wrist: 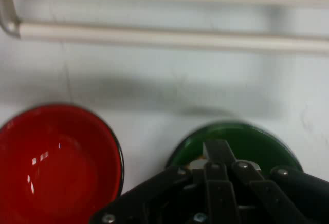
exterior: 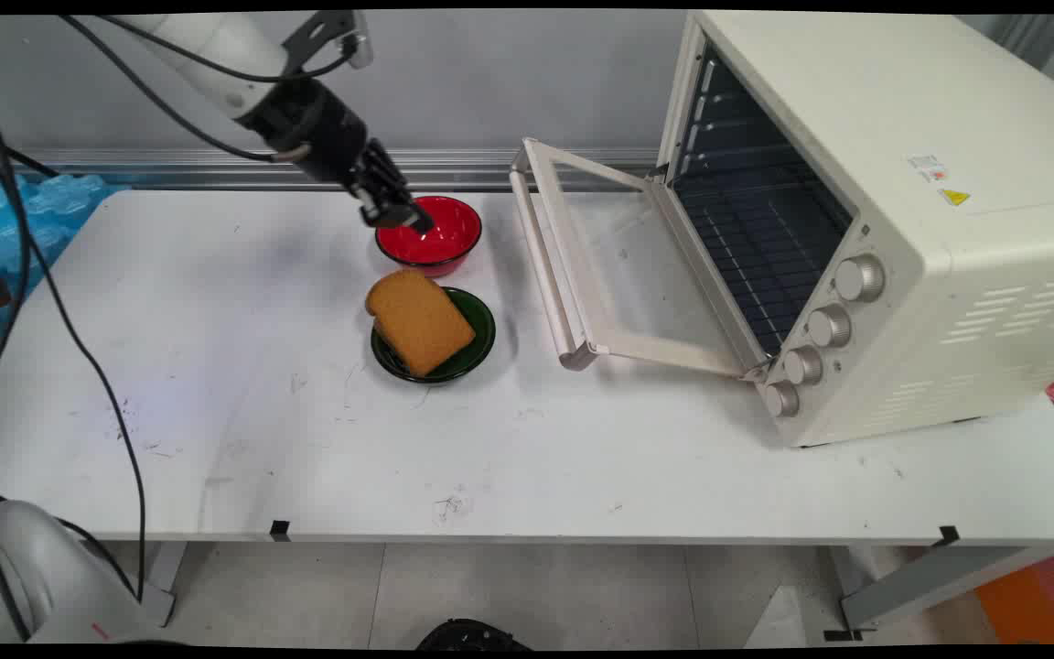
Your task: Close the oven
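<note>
Grey wall panelling and an aluminium rail back a scuffed white worktop [exterior: 216, 412], seen from above its near side. At far left, crumpled blue plastic wrapping [exterior: 33, 215] lies on the worktop's edge, and black cables [exterior: 79, 348] trail down across the surface from the white robot arm [exterior: 216, 46] that reaches in from the upper left.

Its black two-finger tool [exterior: 396, 212] hangs near a glossy red round bowl [exterior: 431, 233], fingertips pressed together with nothing between them; in the hand view the fingers [wrist: 218, 154] meet in a single narrow point.

Just on the camera's side of the red bowl, nearly touching it, stands a dark green round bowl [exterior: 477, 329] carrying a golden-brown slice of bread [exterior: 419, 320], which overhangs the rim on its left. The slice's long axis runs diagonally, from upper left to lower right. From the tool, the bread lies close by, toward the worktop's near edge and slightly lower in the main view; the hand view shows the green bowl directly behind the fingertips, the red one off to the left.

To the right, well apart from both bowls, a cream countertop toaster oven [exterior: 902, 229] stands with its glass door [exterior: 600, 265] folded down toward them, wire rack [exterior: 765, 247] exposed, four knobs [exterior: 820, 339] in a column.
</note>
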`<move>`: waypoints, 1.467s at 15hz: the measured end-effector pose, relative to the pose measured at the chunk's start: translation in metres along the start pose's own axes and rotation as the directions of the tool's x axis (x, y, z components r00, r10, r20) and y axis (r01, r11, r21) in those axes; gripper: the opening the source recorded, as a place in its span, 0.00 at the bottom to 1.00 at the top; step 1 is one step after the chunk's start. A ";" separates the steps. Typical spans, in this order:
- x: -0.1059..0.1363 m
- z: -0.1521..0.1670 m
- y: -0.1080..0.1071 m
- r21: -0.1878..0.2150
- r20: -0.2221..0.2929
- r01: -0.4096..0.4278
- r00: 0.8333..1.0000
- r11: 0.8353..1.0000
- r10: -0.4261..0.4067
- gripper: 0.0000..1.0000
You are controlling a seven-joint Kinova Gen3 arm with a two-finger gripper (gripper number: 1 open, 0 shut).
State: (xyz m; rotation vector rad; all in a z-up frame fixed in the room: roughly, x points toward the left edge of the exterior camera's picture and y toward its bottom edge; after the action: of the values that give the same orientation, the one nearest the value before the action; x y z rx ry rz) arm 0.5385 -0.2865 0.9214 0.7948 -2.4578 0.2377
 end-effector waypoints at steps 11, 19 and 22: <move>-0.025 0.082 -0.004 0.000 -0.136 -0.083 0.987 0.997 0.082 0.00; -0.029 0.129 -0.012 0.021 -0.177 -0.110 0.978 0.994 0.112 0.00; -0.027 0.142 -0.012 0.024 -0.195 -0.113 0.974 0.993 0.116 0.00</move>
State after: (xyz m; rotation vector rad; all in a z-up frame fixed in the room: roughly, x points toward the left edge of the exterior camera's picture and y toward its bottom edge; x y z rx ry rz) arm 0.5014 -0.3285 0.7876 0.6044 -2.3191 0.3571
